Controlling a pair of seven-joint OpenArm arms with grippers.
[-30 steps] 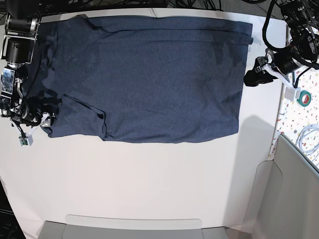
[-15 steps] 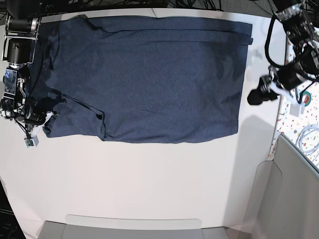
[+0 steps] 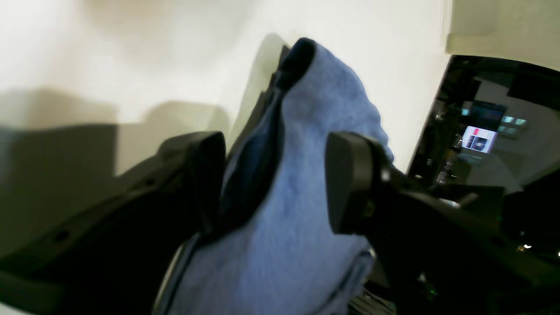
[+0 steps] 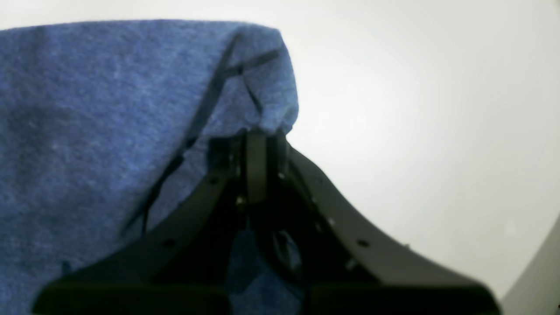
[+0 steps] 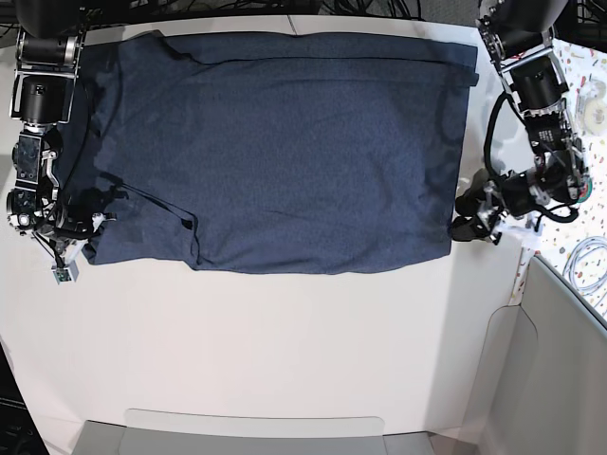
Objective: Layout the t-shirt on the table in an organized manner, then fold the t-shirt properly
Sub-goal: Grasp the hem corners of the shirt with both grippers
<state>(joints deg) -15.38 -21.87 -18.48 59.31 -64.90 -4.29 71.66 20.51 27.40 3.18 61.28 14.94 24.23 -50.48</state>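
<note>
T-shirt flat across the table's far half, a gripper at each near corner

The right arm reaches down one side, and its right tool is closed tight, its two fingers pressed together on a bit of the t-shirt. The left arm bends down on the other side. Its left tool is partly open, with cloth sitting loose between its fingers.
</note>
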